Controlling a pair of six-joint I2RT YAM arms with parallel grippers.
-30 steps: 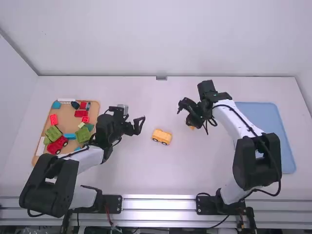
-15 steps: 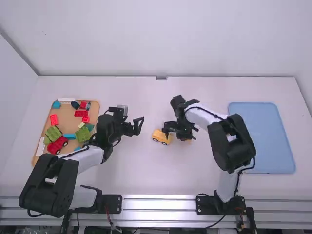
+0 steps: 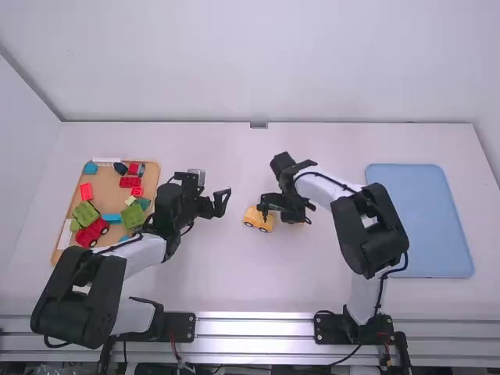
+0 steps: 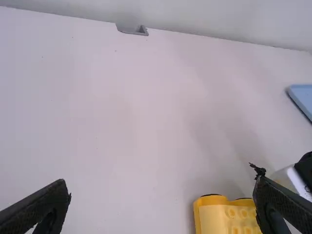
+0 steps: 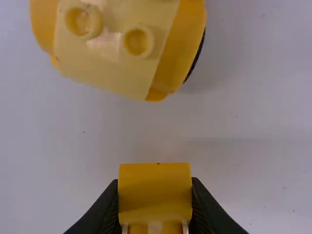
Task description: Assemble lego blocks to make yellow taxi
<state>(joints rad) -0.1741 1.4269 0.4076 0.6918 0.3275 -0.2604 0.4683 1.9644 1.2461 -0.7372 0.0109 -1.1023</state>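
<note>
At three o'clock from the car (image 3: 251, 216) — swung in with yellow block (image 5: 155, 209) pinched in right gripper (image 5: 155, 190), likely for joining — opposite wide-spread left gripper (image 4: 161, 183) at ten.

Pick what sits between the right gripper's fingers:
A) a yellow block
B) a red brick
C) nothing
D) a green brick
A: the right gripper has its fingers on either side of a yellow block, with a gap between that block and the studded yellow car base.
</note>
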